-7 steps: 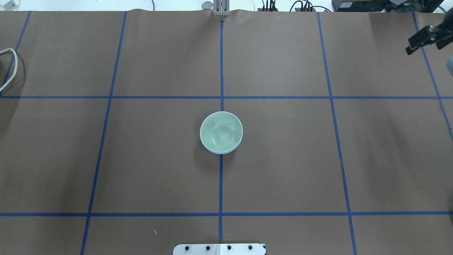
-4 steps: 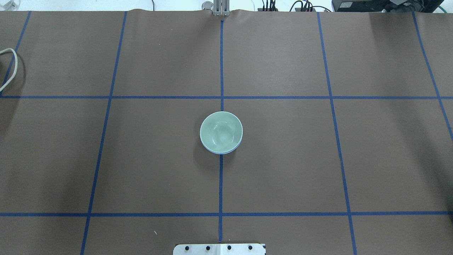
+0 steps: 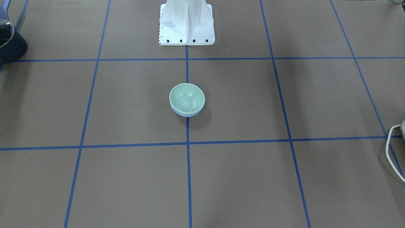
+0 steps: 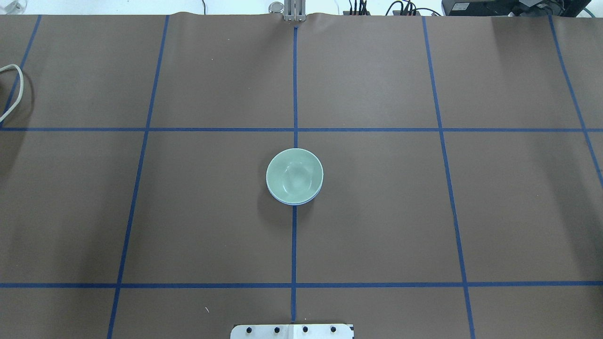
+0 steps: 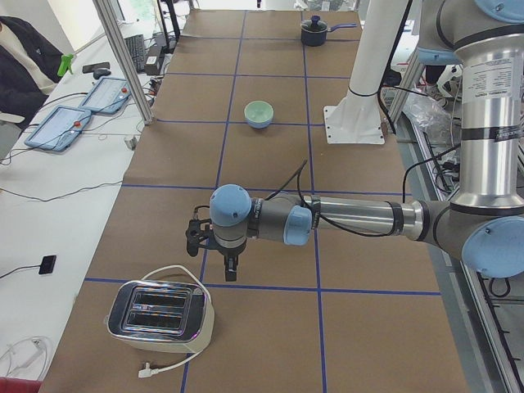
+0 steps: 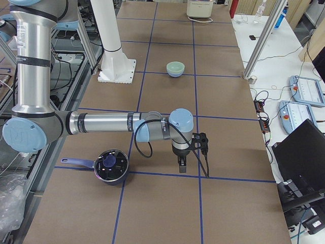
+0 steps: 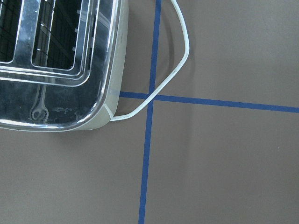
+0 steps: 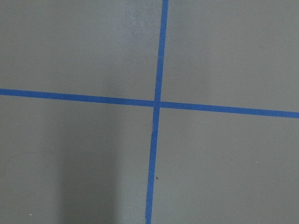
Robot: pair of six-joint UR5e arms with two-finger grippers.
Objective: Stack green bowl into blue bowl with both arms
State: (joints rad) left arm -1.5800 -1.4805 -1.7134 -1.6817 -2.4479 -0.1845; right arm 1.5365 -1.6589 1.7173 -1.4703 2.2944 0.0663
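The green bowl (image 4: 294, 175) sits nested inside the blue bowl (image 4: 284, 200) at the middle of the table; only the blue rim shows below it. The pair also shows in the front view, green bowl (image 3: 186, 98) in blue bowl (image 3: 186, 115). Both arms are drawn far back from the bowls. My left gripper (image 5: 231, 272) hangs over the table near the toaster, seen only in the left side view. My right gripper (image 6: 183, 163) hangs near the pot, seen best in the right side view. I cannot tell whether either is open or shut.
A chrome toaster (image 5: 160, 319) with a white cord (image 7: 182, 56) stands at the table's left end. A dark pot (image 6: 110, 165) stands at the right end. The white pedestal (image 3: 186, 22) stands at the robot's edge of the table. Blue tape lines grid the brown surface.
The right gripper, at the overhead view's top right edge a second ago, has moved out of that view. The bowls have not moved.
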